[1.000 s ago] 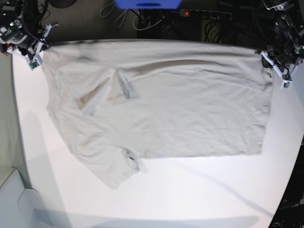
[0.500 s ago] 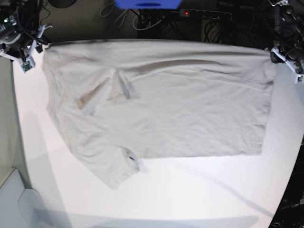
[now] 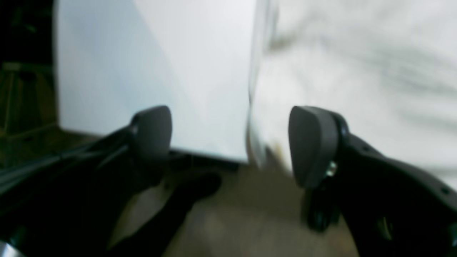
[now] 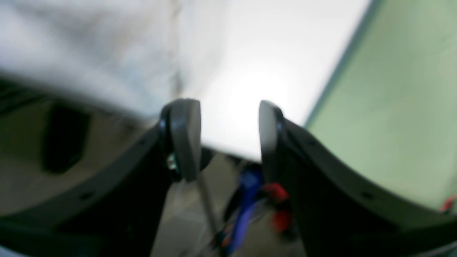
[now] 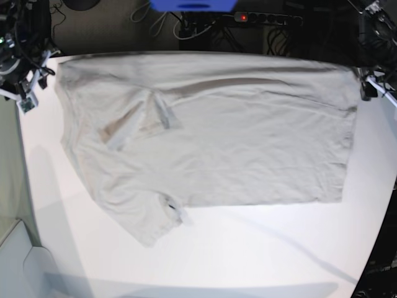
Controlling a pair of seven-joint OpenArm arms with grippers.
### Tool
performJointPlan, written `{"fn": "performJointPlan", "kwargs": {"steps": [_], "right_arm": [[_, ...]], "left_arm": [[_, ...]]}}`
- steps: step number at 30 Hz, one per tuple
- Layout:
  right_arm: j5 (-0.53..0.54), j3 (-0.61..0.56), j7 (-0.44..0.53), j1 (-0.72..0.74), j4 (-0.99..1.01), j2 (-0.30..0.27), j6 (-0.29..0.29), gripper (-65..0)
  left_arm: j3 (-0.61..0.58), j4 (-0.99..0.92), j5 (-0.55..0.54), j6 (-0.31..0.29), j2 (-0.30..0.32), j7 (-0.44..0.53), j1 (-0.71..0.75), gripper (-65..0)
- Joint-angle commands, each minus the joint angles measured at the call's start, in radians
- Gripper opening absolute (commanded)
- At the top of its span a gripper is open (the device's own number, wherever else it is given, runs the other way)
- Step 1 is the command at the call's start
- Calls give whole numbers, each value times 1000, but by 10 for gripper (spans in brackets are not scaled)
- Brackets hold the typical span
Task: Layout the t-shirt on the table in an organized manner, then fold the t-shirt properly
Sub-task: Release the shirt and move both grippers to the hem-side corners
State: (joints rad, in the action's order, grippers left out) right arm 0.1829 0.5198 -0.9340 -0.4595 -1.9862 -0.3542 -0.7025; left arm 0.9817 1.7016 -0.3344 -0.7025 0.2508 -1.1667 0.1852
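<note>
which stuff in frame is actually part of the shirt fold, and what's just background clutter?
In the job:
- t-shirt, spread on the table
- table
- left gripper, open, holding nothing
- right gripper, open, holding nothing

Just lying about:
- power strip with a red light, behind the table
- blue object at the top edge
- cables on the floor

both grippers (image 3: pixel 228 142) (image 4: pixel 228 139) had black arms, rounded grey pads (image 3: pixel 310 142), small silver screws (image 3: pixel 331 168).
</note>
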Motion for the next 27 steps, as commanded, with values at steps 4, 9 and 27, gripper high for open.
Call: {"fn": "performJointPlan", "kwargs": {"steps": [4, 9, 27], "right_arm": [[0, 4, 5, 109, -5, -41, 4, -378], [-1, 0, 5, 353, 90, -42, 4, -375], [-3, -438, 224, 1062, 1010, 2, 4, -375]], "left_arm": [[30, 19, 2, 4, 20, 15, -118, -151], [24, -1, 4, 4, 18, 12, -246, -151], [-128, -133, 4, 120, 6, 21, -389, -89]]}}
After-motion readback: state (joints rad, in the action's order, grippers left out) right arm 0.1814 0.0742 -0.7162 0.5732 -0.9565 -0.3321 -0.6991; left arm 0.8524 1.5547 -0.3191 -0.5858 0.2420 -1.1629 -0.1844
